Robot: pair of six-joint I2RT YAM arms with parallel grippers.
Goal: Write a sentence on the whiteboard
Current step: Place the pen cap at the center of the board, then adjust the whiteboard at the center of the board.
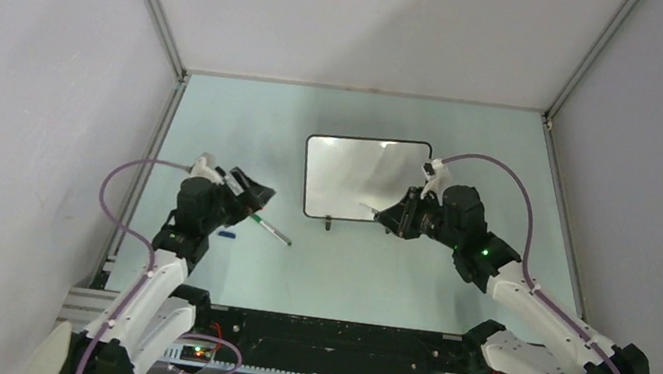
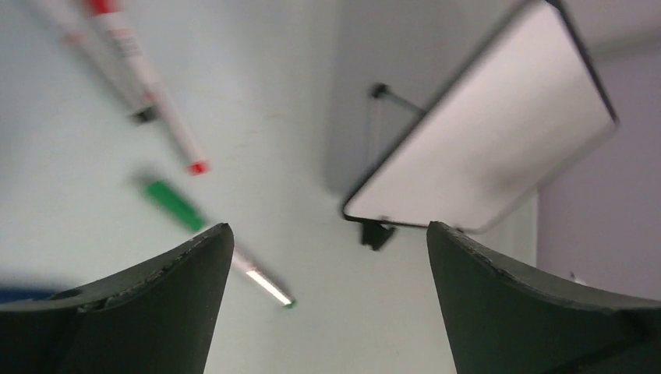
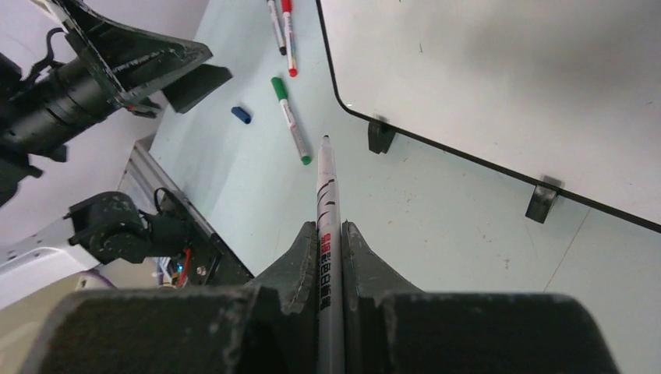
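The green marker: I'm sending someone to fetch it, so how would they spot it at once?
Find the whiteboard in the middle and look left of it, by the left arm's open hand. The green marker lies loose there near a small blue cap. Unlike the red marker nearby, its white barrel has a green cap and green tail.

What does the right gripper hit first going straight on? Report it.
Probably the table, met by the tip of the marker the right gripper holds, beside the whiteboard's corner foot; depth is unclear.
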